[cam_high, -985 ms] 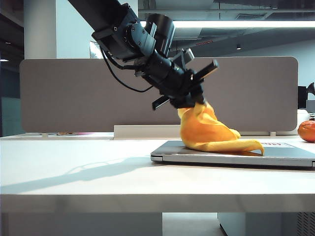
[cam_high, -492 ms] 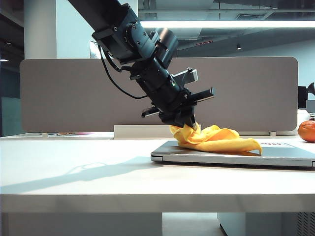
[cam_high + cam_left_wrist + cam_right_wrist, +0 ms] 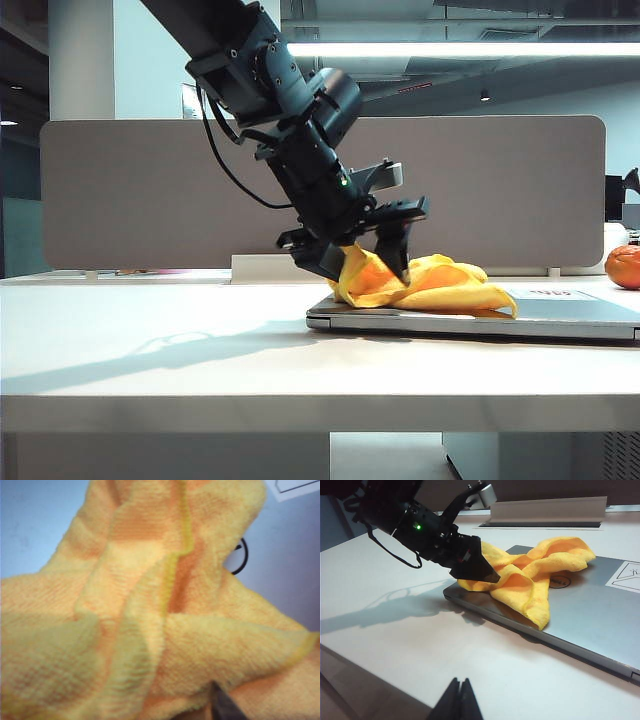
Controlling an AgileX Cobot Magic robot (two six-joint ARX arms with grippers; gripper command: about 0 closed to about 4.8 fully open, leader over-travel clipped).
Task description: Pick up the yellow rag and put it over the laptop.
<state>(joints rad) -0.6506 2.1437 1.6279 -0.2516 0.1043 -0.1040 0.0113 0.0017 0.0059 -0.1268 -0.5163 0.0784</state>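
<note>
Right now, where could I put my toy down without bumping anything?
The white table left of the laptop is bare. The laptop's right half is free. Its left end is crowded: yellow rag and open left hand. The shut right hand is back near the table edge.

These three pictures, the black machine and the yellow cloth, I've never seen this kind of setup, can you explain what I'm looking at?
It is a two-armed robot at a white table. The side picture comes from a fixed camera; the other two come from cameras on each wrist. A closed laptop lies on the table with the yellow rag crumpled on its lid, and an orange fruit sits far right. The left claw stands open astride the rag's end, so nothing is firmly held. Its own camera sees almost only cloth. The right claw is shut, empty, held above the table near its edge.
</note>
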